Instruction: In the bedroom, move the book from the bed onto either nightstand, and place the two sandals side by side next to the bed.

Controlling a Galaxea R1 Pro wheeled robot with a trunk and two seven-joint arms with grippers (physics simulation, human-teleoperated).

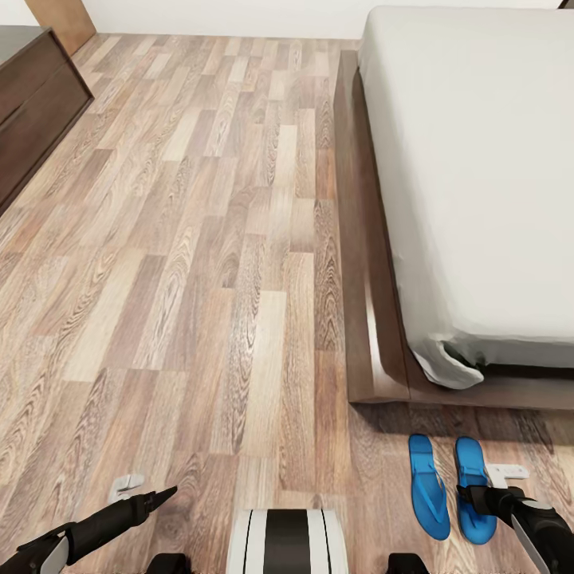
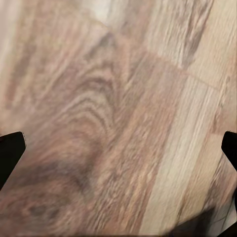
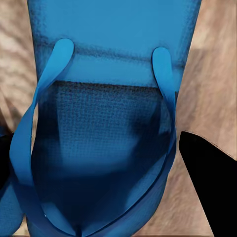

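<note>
The bed (image 1: 470,159) runs off the right edge; the right end effector (image 1: 470,498) hides part of one sandal (image 1: 474,510)

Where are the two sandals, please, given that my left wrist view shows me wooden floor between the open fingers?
Observer: On the floor just off the corner of the bed. The left sandal and the right sandal lie side by side.
Operator: Thank you. Where is the right gripper?
Observer: The right gripper hangs over the right sandal, near its straps.
Operator: Is it clamped on that sandal?
Observer: No. Its fingers stand apart, one on each side of the straps.
</note>
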